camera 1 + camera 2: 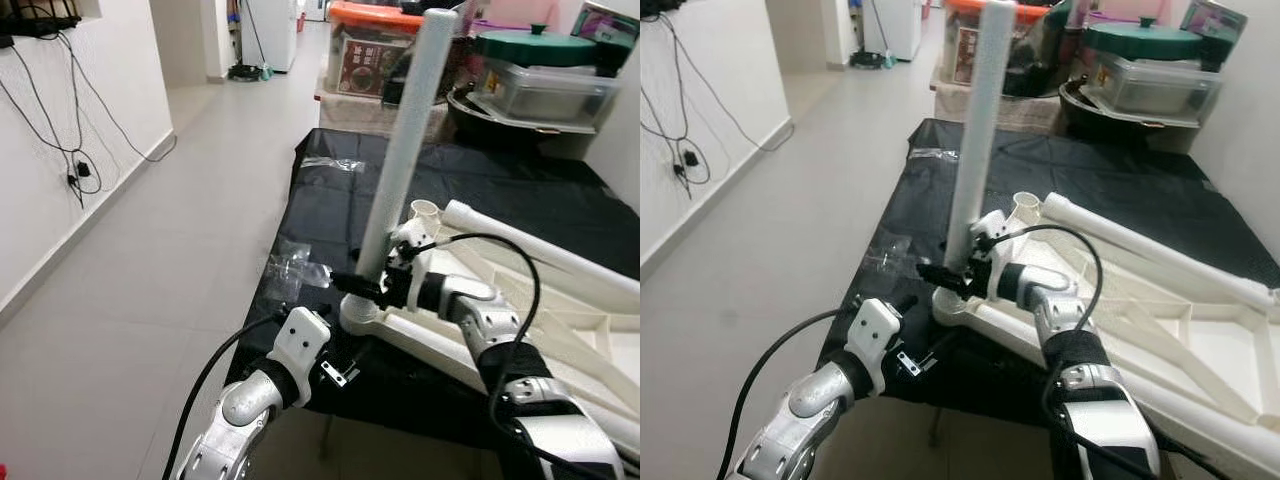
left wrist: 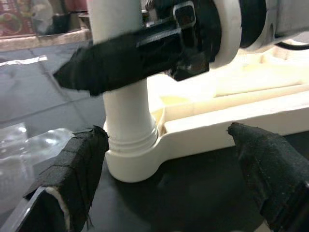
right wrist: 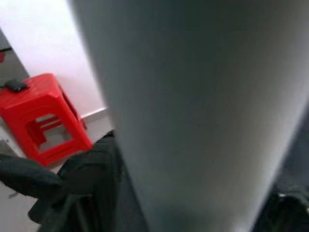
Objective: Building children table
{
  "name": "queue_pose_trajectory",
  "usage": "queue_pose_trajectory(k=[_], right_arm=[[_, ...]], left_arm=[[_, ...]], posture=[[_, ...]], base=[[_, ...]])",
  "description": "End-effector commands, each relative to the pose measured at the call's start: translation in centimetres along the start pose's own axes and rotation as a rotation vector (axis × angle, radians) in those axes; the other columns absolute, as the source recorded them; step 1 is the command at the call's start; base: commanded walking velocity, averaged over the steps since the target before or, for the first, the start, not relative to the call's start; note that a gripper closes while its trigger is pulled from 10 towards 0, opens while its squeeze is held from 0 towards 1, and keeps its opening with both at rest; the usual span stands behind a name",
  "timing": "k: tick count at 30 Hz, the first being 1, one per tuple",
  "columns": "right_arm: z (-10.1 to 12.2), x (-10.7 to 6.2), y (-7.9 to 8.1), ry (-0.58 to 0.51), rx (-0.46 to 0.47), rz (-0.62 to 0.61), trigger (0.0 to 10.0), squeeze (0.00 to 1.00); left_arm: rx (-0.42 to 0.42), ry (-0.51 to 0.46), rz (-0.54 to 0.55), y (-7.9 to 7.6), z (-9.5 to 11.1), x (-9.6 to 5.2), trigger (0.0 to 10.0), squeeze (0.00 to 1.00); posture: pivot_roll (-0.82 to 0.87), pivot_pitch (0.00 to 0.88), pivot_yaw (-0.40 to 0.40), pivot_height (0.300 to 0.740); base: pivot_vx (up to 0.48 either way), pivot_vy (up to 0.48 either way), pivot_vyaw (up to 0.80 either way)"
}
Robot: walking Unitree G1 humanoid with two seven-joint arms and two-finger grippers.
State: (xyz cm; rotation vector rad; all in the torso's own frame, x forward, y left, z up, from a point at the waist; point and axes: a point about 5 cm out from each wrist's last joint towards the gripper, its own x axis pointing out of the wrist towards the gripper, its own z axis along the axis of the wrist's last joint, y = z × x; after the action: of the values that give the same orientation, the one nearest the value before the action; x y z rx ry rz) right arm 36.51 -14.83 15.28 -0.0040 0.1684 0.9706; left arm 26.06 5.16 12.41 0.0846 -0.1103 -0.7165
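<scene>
A white leg [image 1: 400,160] is clamped upright by the right claw [image 1: 362,285] in the tabletop [image 1: 560,330] corner; the left claw [image 2: 164,169], spread wide, is held at six o'clock of it.

Home: tiled hallway [image 1: 190,200], fridge [image 1: 272,30], storage boxes [image 1: 545,88].

Table leg [image 1: 400,160]: smooth, matt white plastic. Tabletop [image 1: 560,330]: same cream plastic. Cloth [image 1: 500,190] under it: black, matt. Bag [image 1: 285,270]: clear, glossy, crinkled. Floor [image 1: 170,250]: glossy tiles.
</scene>
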Motion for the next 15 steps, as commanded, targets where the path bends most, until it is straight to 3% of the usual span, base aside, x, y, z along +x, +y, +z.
queue_pose_trajectory(k=[1,2,4,5,6,7,12,14,15], right_arm=[[-0.2,0.8,0.2,0.001,-0.008,-0.038,0.0,0.0],[-0.3,1.0,-0.3,-0.027,-0.009,-0.179,0.0,0.0],[-0.3,1.0,-0.4,-0.033,-0.007,-0.212,0.0,0.0],[-0.1,0.8,-0.9,-0.081,0.002,-0.324,0.0,0.0],[-0.1,0.8,-0.9,-0.081,0.002,-0.324,0.0,0.0],[0.3,0.2,-1.6,-0.177,0.06,-0.554,0.0,0.0],[0.3,0.0,-1.8,-0.204,0.084,-0.616,0.0,0.0],[-0.7,-2.6,-2.2,-0.246,0.142,-1.116,0.0,0.0],[-0.7,-2.6,-2.2,-0.246,0.142,-1.116,0.0,0.0]], left_arm=[[0.002,0.013,-0.009,-0.2,-0.3,-0.1,10.0,0.0],[0.001,0.013,-0.01,-0.2,-0.3,-0.1,10.0,0.0],[0.001,0.013,-0.01,-0.2,-0.3,-0.1,10.0,0.0],[0.0,0.014,-0.01,-0.2,-0.3,-0.1,10.0,0.0],[0.0,0.014,-0.01,-0.2,-0.3,-0.1,10.0,0.0],[-0.003,0.015,-0.011,-0.2,-0.3,-0.1,10.0,0.0],[-0.004,0.015,-0.011,-0.2,-0.3,-0.1,10.0,0.0],[-0.006,0.018,-0.013,-0.3,-0.4,-0.1,10.0,0.0],[-0.006,0.018,-0.013,-0.3,-0.4,-0.1,10.0,0.0]], posture=[[0.19,0.0,-0.118,0.74],[0.19,0.0,-0.118,0.74],[0.19,0.0,-0.118,0.74],[0.19,0.0,-0.118,0.74],[0.19,0.0,-0.118,0.74],[0.18,0.0,-0.11,0.74],[0.18,0.0,-0.11,0.74],[0.17,0.0,-0.107,0.74],[0.17,0.0,-0.107,0.74]], base=[[0.0,0.0,0.0],[0.0,0.0,0.0],[0.0,0.0,0.0],[0.0,0.0,0.0],[0.0,0.0,0.0],[0.0,0.0,0.0],[0.0,0.0,0.0],[0.0,0.0,0.0],[0.0,0.0,0.0]])
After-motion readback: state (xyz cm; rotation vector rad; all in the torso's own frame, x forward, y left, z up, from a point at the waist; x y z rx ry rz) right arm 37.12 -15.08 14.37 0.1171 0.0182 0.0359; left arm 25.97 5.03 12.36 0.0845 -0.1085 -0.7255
